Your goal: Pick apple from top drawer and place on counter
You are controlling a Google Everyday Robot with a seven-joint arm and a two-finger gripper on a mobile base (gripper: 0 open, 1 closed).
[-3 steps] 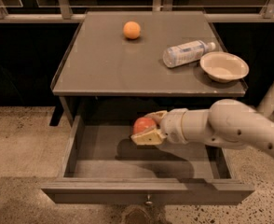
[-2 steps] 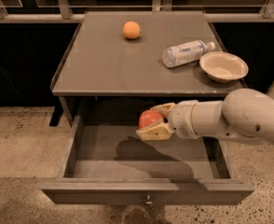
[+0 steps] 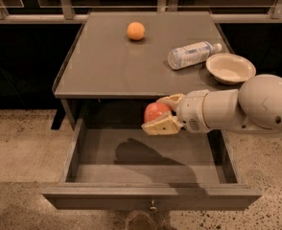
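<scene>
The apple (image 3: 154, 111) is gripped between the two tan fingers (image 3: 161, 125) of the gripper (image 3: 153, 115), which is closed on it. It is held in the air above the open drawer (image 3: 107, 195), clear of the drawer floor, just below the front edge of the counter (image 3: 107, 66) and right of that edge's middle. The arm is extended in from the right. On the counter, an orange (image 3: 135, 30) is seen near the back edge, a bottle (image 3: 191, 54) is laid on its side toward the right edge, and a bowl (image 3: 230, 68) is set at the right edge.
</scene>
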